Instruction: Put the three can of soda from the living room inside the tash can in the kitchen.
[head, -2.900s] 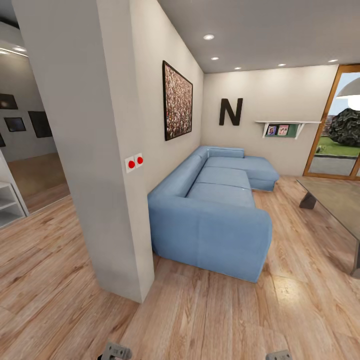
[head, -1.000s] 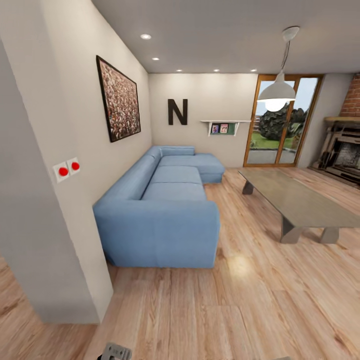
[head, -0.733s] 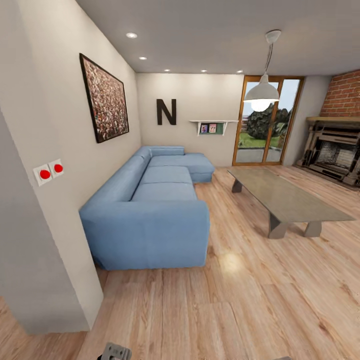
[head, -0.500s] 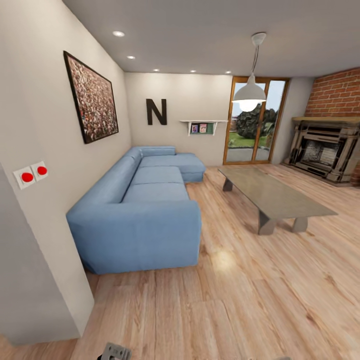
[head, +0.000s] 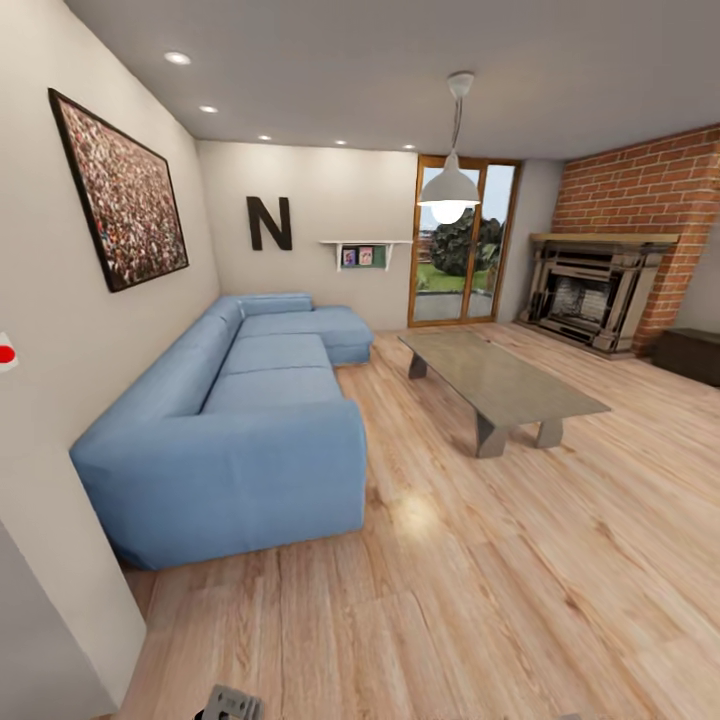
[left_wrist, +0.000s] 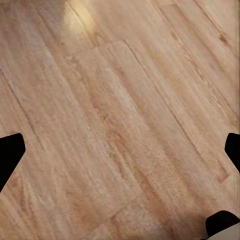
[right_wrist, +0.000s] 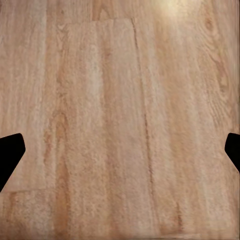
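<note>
**Grippers Spread Wide, Nothing in Them, Over the Plank Floor**

Both grippers are hanging with jaws spread wide and holding nothing: we are seeing the left gripper as two dark fingertips cut off at opposite edges of its wrist view, and the right gripper the same way, its fingertips barely entering the picture. A dark rounded shape at one corner of the left wrist view is too cropped for us to name.

Below both grippers the light wood floor is lying bare, a bright glare patch showing ahead of each.

From the head we are looking into the living room: a blue sofa well ahead and left of the grippers, a low grey table ahead and right, a black letter N on the far wall, glass doors, a brick fireplace, a hanging lamp. We are not making out any cans on the table or the floor.
</note>
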